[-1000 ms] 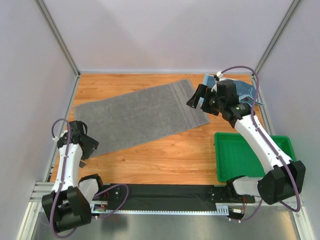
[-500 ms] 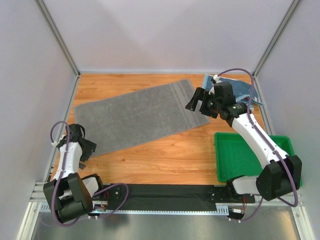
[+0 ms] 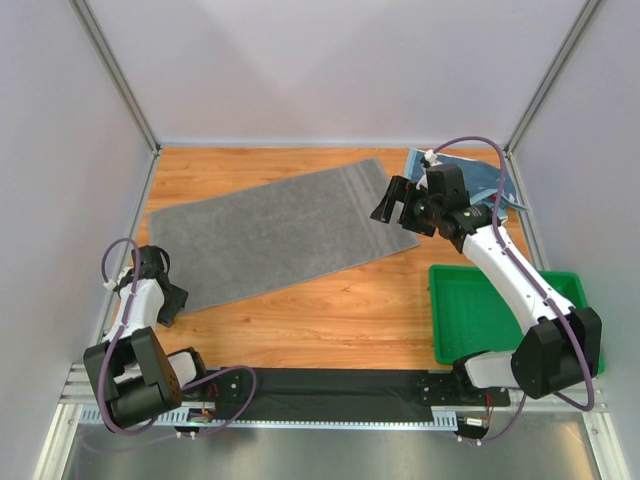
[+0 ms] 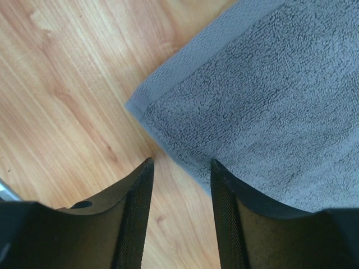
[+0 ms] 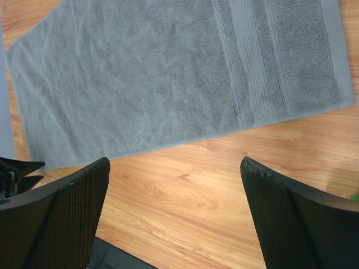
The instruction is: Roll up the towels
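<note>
Spread flat on the light wooden table top: the large grey terry-cloth towel, slanting from near left up to far right. Looks soft, limp and light, so likely to sag, bunch and drag on the wood rather than slide cleanly; best pinched at a hemmed corner or along a short edge. Left gripper low at the near-left corner, 2 fingers narrowly apart with nothing between them, corner tip just ahead; contact with the hem impossible to judge. Right gripper spread wide and empty above the far-right end, near the woven bands. Behind the right arm, a crumpled light blue cloth towel — mostly hidden, lettering unreadable. Green plastic tray partly covered by the same arm.
</note>
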### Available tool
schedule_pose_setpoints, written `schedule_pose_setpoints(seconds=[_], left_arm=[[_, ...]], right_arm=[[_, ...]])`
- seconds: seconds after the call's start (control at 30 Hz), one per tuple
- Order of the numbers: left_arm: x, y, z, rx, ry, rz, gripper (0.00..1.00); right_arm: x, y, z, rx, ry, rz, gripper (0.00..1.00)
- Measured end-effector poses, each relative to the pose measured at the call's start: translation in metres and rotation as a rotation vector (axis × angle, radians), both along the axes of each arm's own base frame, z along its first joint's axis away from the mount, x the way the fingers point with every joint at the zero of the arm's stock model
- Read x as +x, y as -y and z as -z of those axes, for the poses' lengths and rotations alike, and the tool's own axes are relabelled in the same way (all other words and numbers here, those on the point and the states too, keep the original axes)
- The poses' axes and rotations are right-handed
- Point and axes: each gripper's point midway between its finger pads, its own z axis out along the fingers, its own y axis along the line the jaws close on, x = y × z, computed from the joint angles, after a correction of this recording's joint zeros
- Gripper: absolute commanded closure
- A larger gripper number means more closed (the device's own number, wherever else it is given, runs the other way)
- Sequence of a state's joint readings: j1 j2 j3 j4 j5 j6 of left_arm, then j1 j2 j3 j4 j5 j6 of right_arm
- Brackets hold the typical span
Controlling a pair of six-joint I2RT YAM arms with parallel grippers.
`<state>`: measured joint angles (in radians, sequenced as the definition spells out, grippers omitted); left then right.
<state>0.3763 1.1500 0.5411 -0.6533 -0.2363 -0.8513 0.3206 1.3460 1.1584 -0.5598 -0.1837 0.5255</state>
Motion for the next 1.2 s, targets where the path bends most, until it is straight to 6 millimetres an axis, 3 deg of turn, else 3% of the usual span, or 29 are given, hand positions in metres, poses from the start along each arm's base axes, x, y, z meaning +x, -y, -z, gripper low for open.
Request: schedule_pose_setpoints(seconds=[0.1,0.23,0.4,0.73,0.8,0.83,0.93,1.0,1.2], left_arm=[[0.002,-0.001,0.001,0.005,0.0,0.008,0.64],[0.005,-0.003,0.0,0.013,0.01,0.021,1.0],[0.006,-0.005,-0.007,0.032,0.029,0.033,1.0],[0.008,-0.011,-0.044,0.109,0.153,0.026,1.0],[0.008,-0.012,-0.047,0.116,0.162,0.021,0.85],[0.007,-0.013,-0.047,0.117,0.16,0.022,0.59],[0.005,-0.013,-0.043,0.103,0.141,0.017,0.33],[0.003,-0.012,-0.039,0.091,0.125,0.01,0.29],[-0.001,-0.017,-0.034,0.06,0.119,-0.037,0.28]], right_arm=[[0.001,0.0,0.005,-0.005,-0.013,0.001,0.0],[0.003,0.0,0.014,-0.015,-0.035,0.001,0.0],[0.005,0.001,0.021,-0.021,-0.056,0.003,0.0],[0.0,-0.003,0.042,-0.008,-0.118,-0.02,0.0],[-0.001,-0.003,0.045,-0.009,-0.131,-0.022,0.0],[-0.001,-0.004,0.046,-0.009,-0.133,-0.024,0.0],[-0.003,-0.004,0.046,-0.008,-0.138,-0.027,0.0],[-0.004,-0.005,0.047,-0.009,-0.142,-0.028,0.0],[-0.011,-0.01,0.049,-0.02,-0.16,-0.047,0.0]])
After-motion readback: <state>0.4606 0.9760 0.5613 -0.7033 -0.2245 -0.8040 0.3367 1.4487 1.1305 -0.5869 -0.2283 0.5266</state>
